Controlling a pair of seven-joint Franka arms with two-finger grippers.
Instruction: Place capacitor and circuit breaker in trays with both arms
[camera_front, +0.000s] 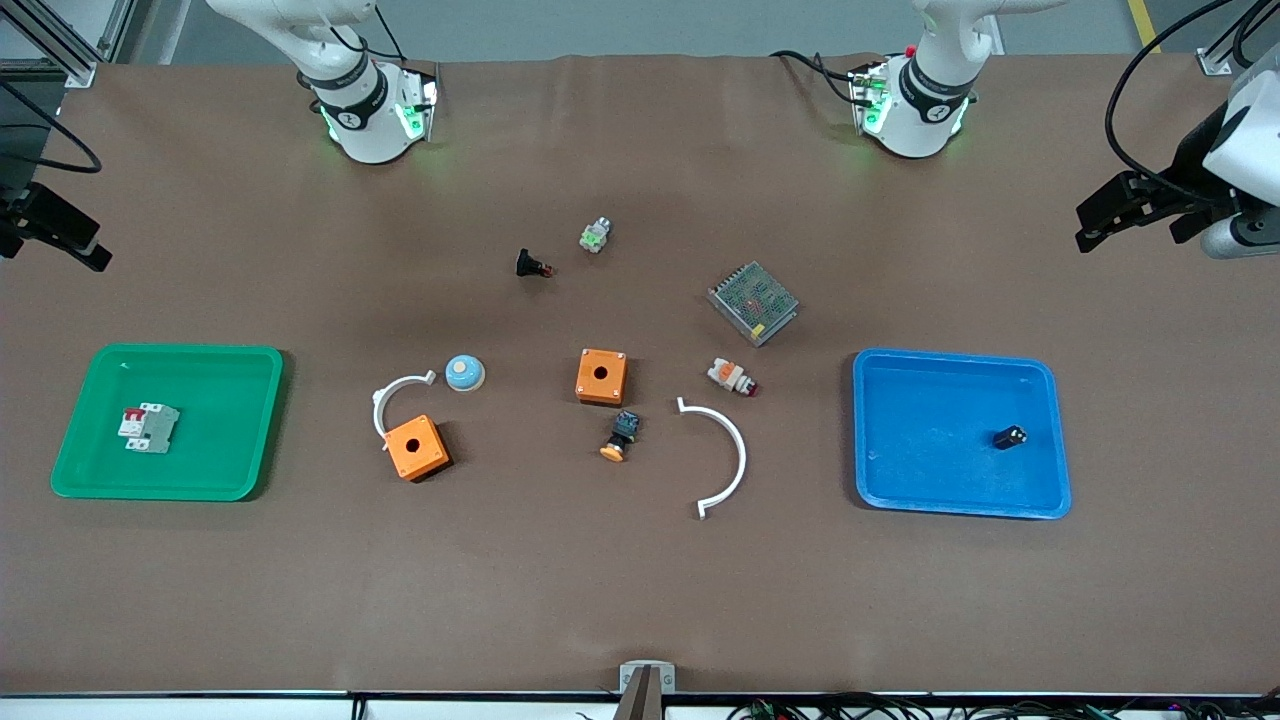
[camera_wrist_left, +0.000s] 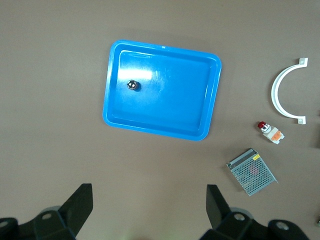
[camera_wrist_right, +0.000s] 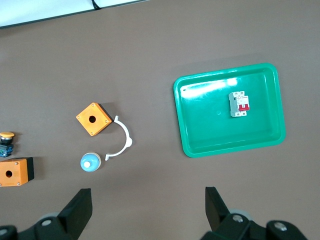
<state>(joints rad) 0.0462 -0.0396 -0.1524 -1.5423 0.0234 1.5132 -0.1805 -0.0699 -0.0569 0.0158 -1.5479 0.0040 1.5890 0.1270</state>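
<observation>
On a brown-covered table (camera_front: 640, 600), the white-grey circuit breaker (camera_front: 150, 427) lies in the green tray (camera_front: 240, 470), the tiny black capacitor (camera_front: 1010, 437) in the blue tray (camera_front: 900, 490). Left gripper (camera_wrist_left: 147, 210) and right gripper (camera_wrist_right: 147, 210) hang above them, apparently high, fingers apart.

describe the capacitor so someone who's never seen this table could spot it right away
Find the blue tray at the left arm's end of the table. The capacitor is the only thing lying in it: a tiny black stubby cylinder. The black push-button and the orange-capped button look similar, but both lie on the bare table mid-way along it, not in a tray.
</observation>
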